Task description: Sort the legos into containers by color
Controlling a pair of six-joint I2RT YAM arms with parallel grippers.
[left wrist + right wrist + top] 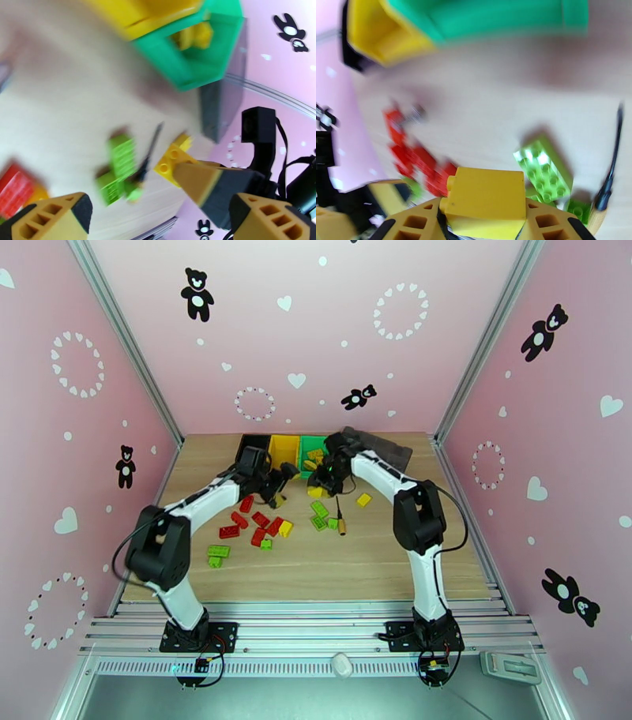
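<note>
Markings: the pink walls are printed with black bears, white hearts and rings of hearts.
Right gripper: my fingers are clamped on a yellow brick, one finger against each side face. Its studs show at the left edge in my wrist view.
Held brick's place: just on the near side of the green bin, over the wooden table. I cannot tell whether it touches the wood.
Left gripper: my fingers are spread wide, with nothing between them and touching nothing. It sits near the front of the yellow bin, just beside my right gripper.
Bins: the black bin, the yellow bin and the green bin stand side by side at the back of the table, in that order from left to right. A dark grey tray sits just right of the green one.
Green bin contents: yellow bricks lie inside it.
Red bricks: a loose cluster on the table, left of centre.
Green bricks: a pair lies nearer the left arm, and others lie beside the screwdriver.
Loose yellow piece: lies right of the screwdriver, apart from it.
</note>
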